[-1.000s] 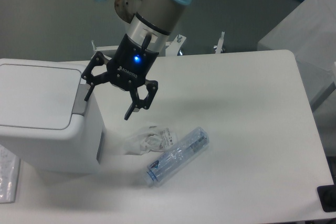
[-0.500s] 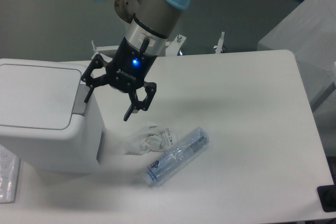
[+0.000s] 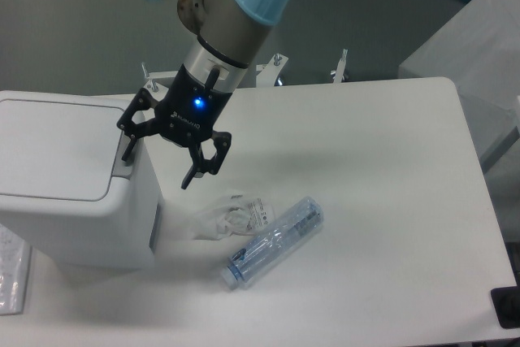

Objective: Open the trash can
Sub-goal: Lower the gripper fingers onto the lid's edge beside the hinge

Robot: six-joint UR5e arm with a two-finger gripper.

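Observation:
The trash can (image 3: 65, 184) is a big white boxy bin at the left of the table, its flat lid down. A grey push tab (image 3: 122, 164) sits on its right edge. My gripper (image 3: 157, 167) hangs open just right of the bin's top. Its left finger (image 3: 127, 145) is over the tab and its right finger (image 3: 191, 175) hangs off the bin's side above the table. Nothing is between the fingers. Whether the left finger touches the tab I cannot tell.
A crumpled clear plastic bottle (image 3: 272, 241) lies on the white table (image 3: 374, 201) right of the bin, with a wad of clear plastic wrap (image 3: 227, 215) beside it. A bagged item (image 3: 12, 274) lies at the front left edge.
The gripper has shifted left and slightly down, bringing its left finger over the bin's grey tab. The lid, bottle and wrap have not moved.

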